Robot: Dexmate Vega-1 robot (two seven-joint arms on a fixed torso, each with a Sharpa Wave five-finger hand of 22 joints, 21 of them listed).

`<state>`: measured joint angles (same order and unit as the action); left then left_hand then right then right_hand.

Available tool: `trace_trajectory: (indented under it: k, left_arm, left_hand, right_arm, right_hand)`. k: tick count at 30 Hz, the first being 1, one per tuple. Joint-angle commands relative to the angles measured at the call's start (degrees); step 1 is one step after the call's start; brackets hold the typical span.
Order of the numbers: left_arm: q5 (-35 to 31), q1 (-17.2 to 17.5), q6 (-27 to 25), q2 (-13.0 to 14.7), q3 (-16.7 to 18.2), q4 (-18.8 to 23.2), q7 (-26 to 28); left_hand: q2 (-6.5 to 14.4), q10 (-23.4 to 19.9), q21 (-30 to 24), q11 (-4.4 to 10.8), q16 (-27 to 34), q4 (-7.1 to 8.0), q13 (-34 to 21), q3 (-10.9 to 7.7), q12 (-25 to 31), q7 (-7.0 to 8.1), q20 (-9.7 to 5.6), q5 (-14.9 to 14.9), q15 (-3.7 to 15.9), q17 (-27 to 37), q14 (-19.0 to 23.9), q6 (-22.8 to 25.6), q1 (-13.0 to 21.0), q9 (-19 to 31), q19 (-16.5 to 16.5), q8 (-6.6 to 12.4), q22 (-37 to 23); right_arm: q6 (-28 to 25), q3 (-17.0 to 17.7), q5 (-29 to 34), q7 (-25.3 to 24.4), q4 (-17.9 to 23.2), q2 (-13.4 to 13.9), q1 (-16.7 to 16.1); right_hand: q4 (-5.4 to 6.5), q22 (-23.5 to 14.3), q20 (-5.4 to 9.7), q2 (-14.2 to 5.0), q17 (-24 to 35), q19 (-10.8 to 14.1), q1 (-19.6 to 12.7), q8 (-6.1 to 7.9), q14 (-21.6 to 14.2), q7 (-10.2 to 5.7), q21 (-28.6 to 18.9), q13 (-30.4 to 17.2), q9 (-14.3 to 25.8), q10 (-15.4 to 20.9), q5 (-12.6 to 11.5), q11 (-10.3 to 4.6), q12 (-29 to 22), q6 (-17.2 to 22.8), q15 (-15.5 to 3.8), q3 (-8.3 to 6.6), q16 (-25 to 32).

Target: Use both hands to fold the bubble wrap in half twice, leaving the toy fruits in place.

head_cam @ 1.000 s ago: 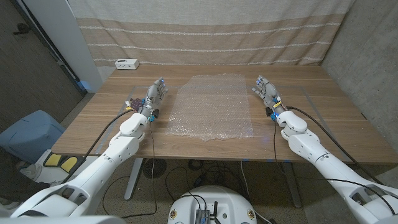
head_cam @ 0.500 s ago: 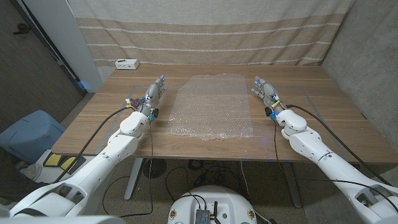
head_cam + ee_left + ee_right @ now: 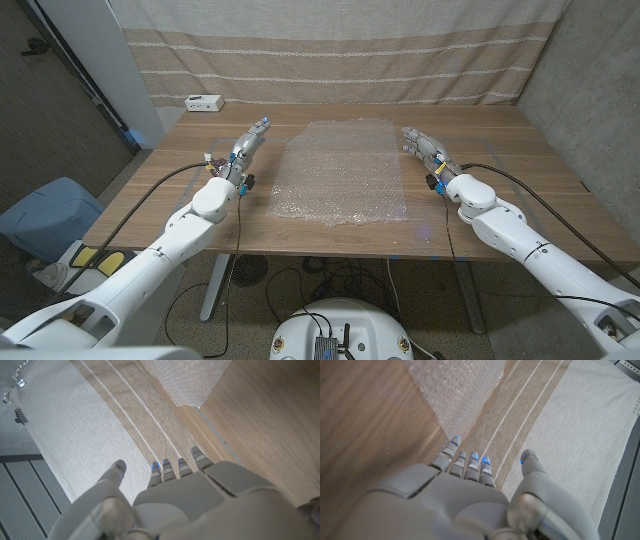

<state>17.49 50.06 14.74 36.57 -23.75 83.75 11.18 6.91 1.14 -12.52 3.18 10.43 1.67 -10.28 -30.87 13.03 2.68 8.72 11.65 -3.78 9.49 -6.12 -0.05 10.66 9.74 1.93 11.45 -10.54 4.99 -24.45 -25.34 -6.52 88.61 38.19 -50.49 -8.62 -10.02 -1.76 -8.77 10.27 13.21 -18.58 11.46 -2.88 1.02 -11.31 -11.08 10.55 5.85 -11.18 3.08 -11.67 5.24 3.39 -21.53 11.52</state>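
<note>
Bubble wrap (image 3: pixel 341 172), 1 clear sheet, spread flat and unfolded on the wooden table (image 3: pixel 520 200), midway between its left and right edges. Roughly rectangular, long axis running from the near edge toward the far edge. Dimpled, glossy, see-through, slightly ragged along the near side. No toy fruits visible anywhere on the table.

Left to right:

White box (image 3: pixel 203 101) at the far left corner, well apart from everything else.

Left hand (image 3: pixel 247 147) just beside the sheet's left side, toward its far end. Released, fingers straight and apart, grasping nothing, pointing toward the far edge. In the left wrist view, same hand (image 3: pixel 170 495) with pale grey plastic shell and dark-banded fingertips (image 3: pixel 157 471), a corner of the sheet (image 3: pixel 187 380) lying ahead on the wood grain.

Sheet in the middle, untouched by either hand.

Right hand (image 3: pixel 424 147) just beside the sheet's right side, also toward the far end. Released, fingers extended and spread, holding nothing. In the right wrist view, same hand (image 3: pixel 470 495) with blue-lit fingertips (image 3: pixel 455 440), the sheet's edge (image 3: pixel 455 390) just ahead.

Both hands about equally near, 1 on each long side, mirrored. Likely next: each reaching inward for a far corner. Thin, limp, slippery film; probably hard to pinch off smooth wood.

Striped beige curtain (image 3: pixel 330 50) behind the far edge.
</note>
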Motion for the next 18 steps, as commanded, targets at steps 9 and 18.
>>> trace_trajectory:
  k: [9,18]
  left_arm:
    - [-15.04,3.81,-9.38,6.04,-1.55,11.80,7.12]
    - [-19.55,5.59,-13.86,8.29,-1.80,16.74,7.94]
  left_hand:
    - [1.50,-1.14,0.20,-0.39,-0.06,-1.64,-0.18,-1.25,0.03,-0.25,0.87,-0.58,-0.49,0.20,0.17,1.56,2.42,0.29,-0.07,0.21,-0.31]
    - [2.58,-2.49,0.07,0.07,-0.05,-2.84,-0.18,-2.55,0.09,-0.16,0.11,-0.96,0.01,0.17,0.39,3.02,4.20,0.31,-0.43,0.28,-0.34]
  right_arm:
    - [-9.22,-0.97,9.17,-4.21,12.79,8.03,-4.25]
    - [-14.89,-1.01,12.13,-4.31,18.34,11.55,-5.25]
  right_hand:
    - [-0.23,-0.08,-0.66,-0.51,0.35,0.69,-2.24,0.36,-1.40,-0.33,-0.25,-0.09,0.11,1.43,0.44,0.15,-0.51,1.07,-0.09,-1.26,0.74]
    - [0.21,-0.10,-0.40,-1.68,0.59,0.86,-3.09,0.26,-1.67,-0.77,-0.32,-0.11,0.14,1.59,0.46,-0.28,-0.42,1.22,-0.69,-2.06,0.86]
